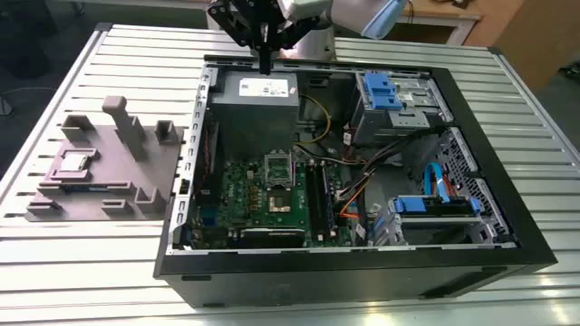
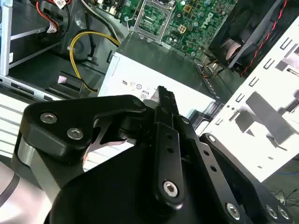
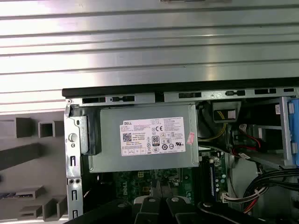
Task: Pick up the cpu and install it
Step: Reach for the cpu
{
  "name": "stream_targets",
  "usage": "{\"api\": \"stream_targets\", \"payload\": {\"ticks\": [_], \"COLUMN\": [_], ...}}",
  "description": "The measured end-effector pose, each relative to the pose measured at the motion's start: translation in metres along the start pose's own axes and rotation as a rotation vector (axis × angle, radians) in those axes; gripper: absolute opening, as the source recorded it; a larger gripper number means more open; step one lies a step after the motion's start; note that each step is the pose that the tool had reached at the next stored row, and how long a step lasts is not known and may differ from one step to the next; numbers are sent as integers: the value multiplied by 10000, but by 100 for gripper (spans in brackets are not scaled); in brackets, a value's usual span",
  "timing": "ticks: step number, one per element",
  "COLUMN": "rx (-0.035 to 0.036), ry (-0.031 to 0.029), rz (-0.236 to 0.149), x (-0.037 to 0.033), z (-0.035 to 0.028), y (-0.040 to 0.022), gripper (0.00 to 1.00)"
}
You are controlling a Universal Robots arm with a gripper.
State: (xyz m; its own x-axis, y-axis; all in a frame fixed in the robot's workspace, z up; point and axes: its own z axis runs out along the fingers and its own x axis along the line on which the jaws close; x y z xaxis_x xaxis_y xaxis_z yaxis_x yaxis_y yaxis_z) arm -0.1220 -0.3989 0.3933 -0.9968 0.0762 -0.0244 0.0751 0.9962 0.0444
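- Ribbed bare metal, satin sheen, on the table.
- Shiny silver metal top on the cpu.
- Matt grey plastic for the holder block.
- Dull grey sheet metal, smooth white paper label, on the power supply box.
- Matt black, bright metal screw heads, on the gripper.

The exterior view looks down at a slant from high over the slatted worktop, taking in the whole open computer case. The first wrist view faces straight down, close above the grey power supply. The second wrist view looks obliquely past the gripper, very near. All three share that power supply.
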Motion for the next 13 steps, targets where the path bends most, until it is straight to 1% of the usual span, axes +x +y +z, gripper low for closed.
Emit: {"api": "stream_targets", "payload": {"ticks": [5, 13], "rx": [0, 0], "ry": [0, 0], "rz": [-1, -1], "x": [1, 21], "z": [0, -1], "y": [0, -2], "gripper": [10, 10]}}
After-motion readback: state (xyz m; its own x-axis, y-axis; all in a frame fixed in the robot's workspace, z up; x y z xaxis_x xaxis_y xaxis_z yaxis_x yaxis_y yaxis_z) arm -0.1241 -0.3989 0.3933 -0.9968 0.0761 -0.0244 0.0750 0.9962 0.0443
